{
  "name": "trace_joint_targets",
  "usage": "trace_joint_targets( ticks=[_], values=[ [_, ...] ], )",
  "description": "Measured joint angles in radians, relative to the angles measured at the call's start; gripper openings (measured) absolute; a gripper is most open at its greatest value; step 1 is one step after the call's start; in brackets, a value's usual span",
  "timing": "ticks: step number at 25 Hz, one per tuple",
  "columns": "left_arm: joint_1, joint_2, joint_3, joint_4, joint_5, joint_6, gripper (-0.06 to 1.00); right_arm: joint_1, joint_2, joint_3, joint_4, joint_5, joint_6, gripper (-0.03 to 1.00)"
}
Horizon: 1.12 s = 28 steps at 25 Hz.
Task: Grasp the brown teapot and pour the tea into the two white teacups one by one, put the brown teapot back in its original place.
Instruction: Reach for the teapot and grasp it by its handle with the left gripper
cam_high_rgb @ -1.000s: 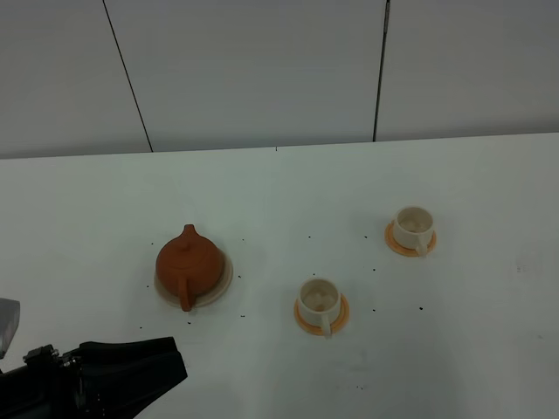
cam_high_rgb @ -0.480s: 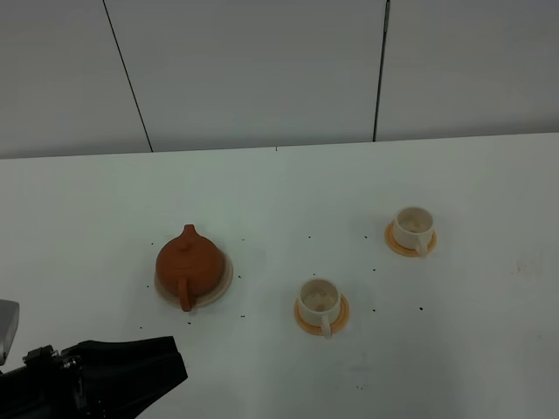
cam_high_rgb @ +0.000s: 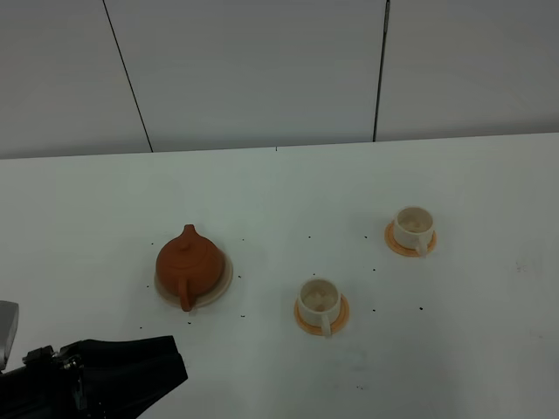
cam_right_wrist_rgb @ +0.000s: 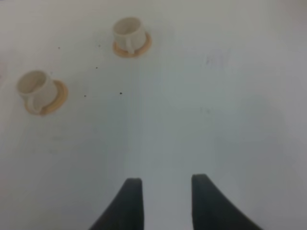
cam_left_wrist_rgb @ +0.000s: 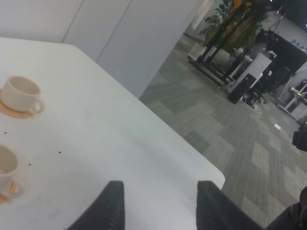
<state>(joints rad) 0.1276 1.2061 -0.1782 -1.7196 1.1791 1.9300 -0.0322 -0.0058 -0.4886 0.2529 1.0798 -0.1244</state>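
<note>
I find open table (cam_high_rgb: 96, 218) around the brown teapot (cam_high_rgb: 189, 260); two white teacups (cam_high_rgb: 320, 299) (cam_high_rgb: 412, 227) stand well right of it.

Open-plan office: grey carpet tiles (cam_left_wrist_rgb: 249, 143), tall potted plants (cam_left_wrist_rgb: 229, 21), white partition panels (cam_high_rgb: 262, 70) behind the white table (cam_high_rgb: 288, 188).

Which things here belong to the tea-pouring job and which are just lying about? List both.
Job:
brown teapot
cream saucer under it
near teacup
far teacup
left gripper, open and empty
right gripper, open and empty

Lying about:
dark specks on the table
potted plant on the floor beyond the table
</note>
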Motion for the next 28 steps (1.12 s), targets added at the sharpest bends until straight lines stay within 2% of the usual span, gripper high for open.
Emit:
trace_joint_targets(
  ticks=[11, 14, 18, 20, 22, 24, 28],
  values=[
    [0.000, 0.000, 0.000, 0.000, 0.000, 0.004, 0.42, 0.000, 0.000, 0.003, 0.004, 0.000, -0.009, 0.24],
    [0.000, 0.000, -0.002, 0.000, 0.000, -0.022, 0.42, 0.000, 0.000, 0.003, 0.004, 0.000, -0.009, 0.24],
    [0.000, 0.000, -0.061, 0.001, -0.060, -0.167, 0.40, 0.000, 0.000, 0.003, 0.004, 0.000, -0.009, 0.24],
    [0.000, 0.000, -0.122, 0.002, -0.096, -0.230, 0.39, 0.000, 0.000, 0.003, 0.004, 0.000, -0.009, 0.24],
    [0.000, 0.000, -0.213, 0.031, -0.125, -0.340, 0.38, 0.000, 0.000, 0.003, 0.004, 0.000, -0.009, 0.24],
    [0.000, 0.000, -0.309, 0.115, -0.168, -0.489, 0.37, 0.000, 0.000, 0.003, 0.004, 0.000, -0.009, 0.24],
    [-0.013, 0.002, -0.499, 0.363, -0.266, -0.790, 0.37, 0.000, 0.000, 0.003, 0.004, 0.000, -0.009, 0.24]
  ],
)
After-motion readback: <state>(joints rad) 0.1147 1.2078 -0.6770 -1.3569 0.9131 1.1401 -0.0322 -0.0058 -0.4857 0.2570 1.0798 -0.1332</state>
